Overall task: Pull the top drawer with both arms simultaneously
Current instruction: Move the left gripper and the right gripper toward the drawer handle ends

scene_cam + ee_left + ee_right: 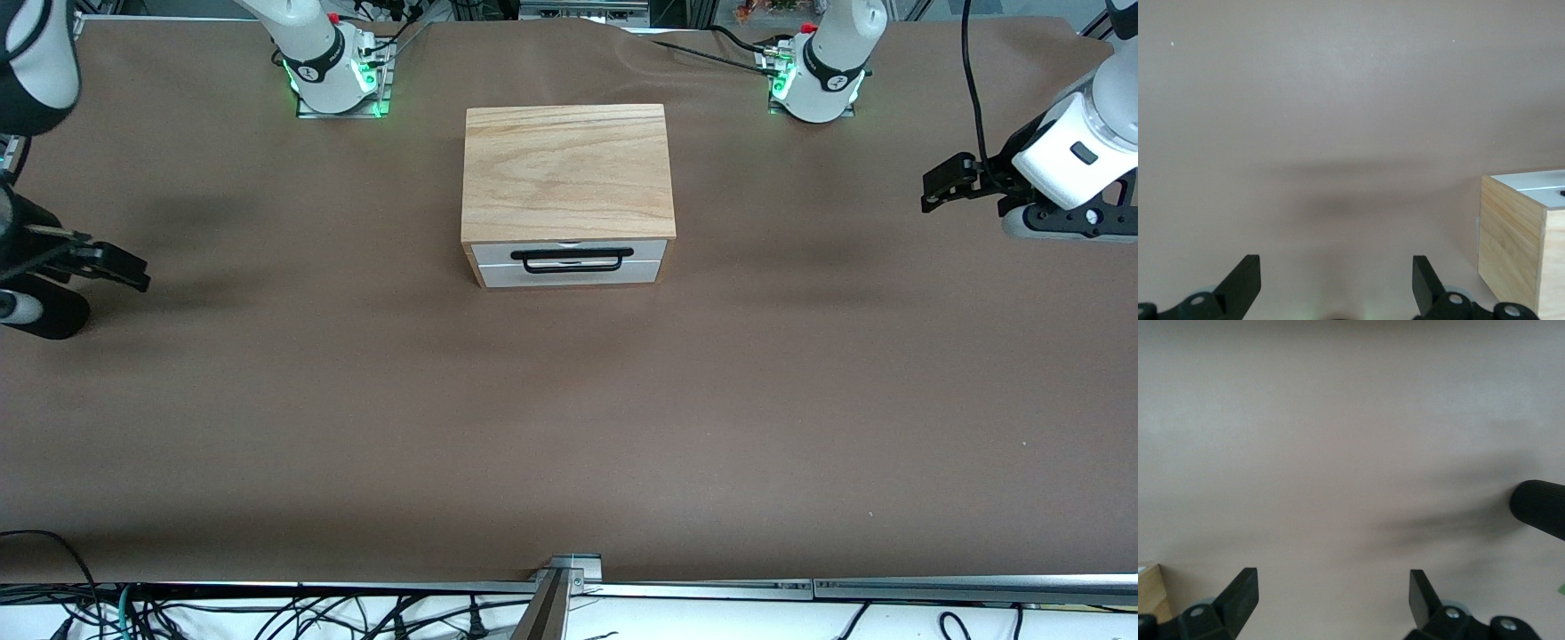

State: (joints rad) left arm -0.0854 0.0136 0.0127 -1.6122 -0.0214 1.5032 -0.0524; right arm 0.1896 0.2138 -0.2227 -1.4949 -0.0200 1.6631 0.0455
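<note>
— From across the table, where does it stand?

— The box sits mid-table between the two bases, and the top drawer looks shut, its black handle facing the front camera. The left gripper hangs over the bare table at the left arm's end, the right gripper over the right arm's end. Both are well apart from the box, but the reach has begun.

— And the left wrist view?

— Its fingers are spread wide with nothing between them, just cloth below. A corner of the box shows at the edge, white front lit.

— The right wrist?

— Same: fingers spread and empty, a sliver of the box at the edge, and a dark ribbed cylinder I can't identify.

— So how to do it well?

— I'd say bring both in level with the handle, one toward each end of the bar, close together, then pull straight and evenly. Uneven pulling would likely skew the drawer or drag the box.
</note>
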